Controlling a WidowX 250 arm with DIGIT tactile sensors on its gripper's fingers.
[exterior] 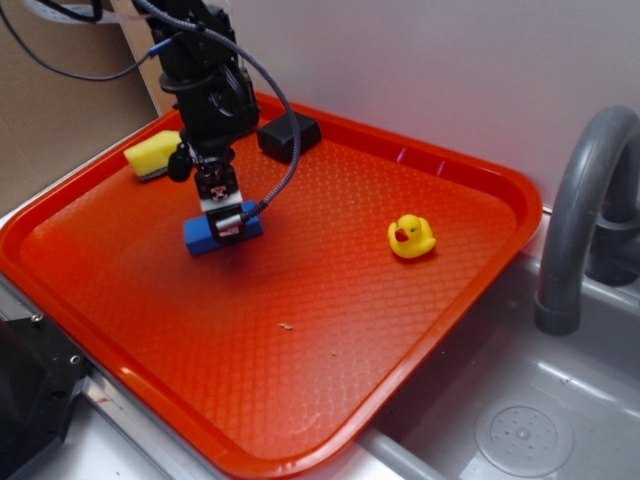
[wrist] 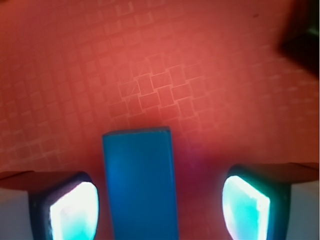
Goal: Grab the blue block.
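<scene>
Hand (wrist: 159, 200): released; pads astride, neither touching
Small smooth bright blue rectangular block (wrist: 141, 182): between pads, nearer the left-side pad; long axis running forward, across the closing direction

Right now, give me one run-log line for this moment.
stage: pre-grasp | gripper: open, low over tray | fingers: straddling blue block, gaps both sides | block: flat on tray, not lifted

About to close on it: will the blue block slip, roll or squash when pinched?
The blue block looks rigid and flat-sided, so it probably won't squash or roll. Its smooth faces may slide a little on the pads. It sits nearer one pad of the open end effector, so closing may nudge it sideways on the tray.
</scene>
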